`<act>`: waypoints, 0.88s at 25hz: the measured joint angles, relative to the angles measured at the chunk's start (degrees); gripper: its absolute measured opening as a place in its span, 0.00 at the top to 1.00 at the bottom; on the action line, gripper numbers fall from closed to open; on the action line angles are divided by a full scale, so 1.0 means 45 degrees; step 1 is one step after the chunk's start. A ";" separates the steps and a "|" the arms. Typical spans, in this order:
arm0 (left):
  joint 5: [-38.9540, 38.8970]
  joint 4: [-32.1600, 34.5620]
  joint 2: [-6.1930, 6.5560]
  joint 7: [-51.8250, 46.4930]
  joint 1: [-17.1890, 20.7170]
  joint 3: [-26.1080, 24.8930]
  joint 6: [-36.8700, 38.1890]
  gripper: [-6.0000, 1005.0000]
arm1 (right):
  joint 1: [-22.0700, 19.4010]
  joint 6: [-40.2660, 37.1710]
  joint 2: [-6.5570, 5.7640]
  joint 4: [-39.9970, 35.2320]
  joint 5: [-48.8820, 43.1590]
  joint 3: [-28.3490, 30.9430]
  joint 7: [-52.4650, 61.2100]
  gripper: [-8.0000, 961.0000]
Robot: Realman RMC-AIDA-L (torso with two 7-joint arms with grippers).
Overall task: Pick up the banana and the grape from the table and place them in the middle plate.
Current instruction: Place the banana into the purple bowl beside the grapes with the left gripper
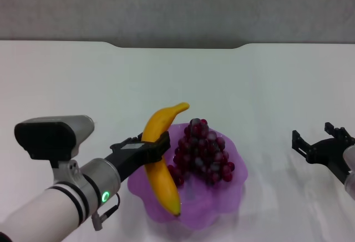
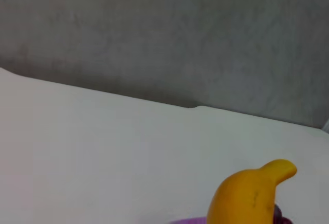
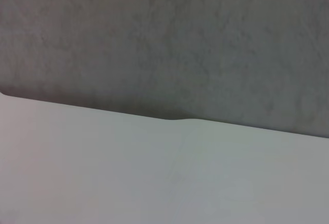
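The yellow-orange banana (image 1: 161,183) lies slanted over the left side of the purple scalloped middle plate (image 1: 216,211), with its lower tip inside the dish and its upper tip past the far rim. My left gripper (image 1: 151,147) is shut on the banana's middle, one black finger crossing in front of it. The banana's upper end (image 2: 247,198) also fills the near corner of the left wrist view. The dark red grape (image 1: 202,153) bunch rests inside the plate, right beside the banana. My right gripper (image 1: 316,136) hangs open over the table at the far right, holding nothing.
The white table (image 1: 249,86) stretches around the plate, with a notched far edge and a grey wall behind it. The right wrist view holds only the tabletop (image 3: 154,172) and wall.
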 joint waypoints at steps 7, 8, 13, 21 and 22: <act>-0.0268 0.1106 -0.0038 -0.0098 -0.1054 0.1103 0.1180 0.34 | 0.0020 -0.0001 -0.0012 0.0114 -0.0138 -0.0037 -0.0001 0.11; -0.0397 0.1377 -0.0038 -0.0146 -0.1317 0.1254 0.1251 0.34 | 0.0027 0.0000 -0.0016 0.0116 -0.0142 -0.0053 -0.0001 0.11; -0.0659 0.1799 -0.0042 -0.0188 -0.1593 0.1513 0.1643 0.33 | 0.0049 0.0000 -0.0006 0.0282 -0.0273 -0.0032 -0.0190 0.11; -0.0607 0.2369 -0.0042 -0.0140 -0.2106 0.2048 0.2136 0.31 | 0.0057 0.0001 0.0014 0.0431 -0.0280 -0.0032 -0.0444 0.11; -0.0607 0.2393 -0.0042 -0.0145 -0.2123 0.2050 0.2138 0.31 | 0.0058 0.0000 0.0018 0.0453 -0.0280 -0.0026 -0.0476 0.11</act>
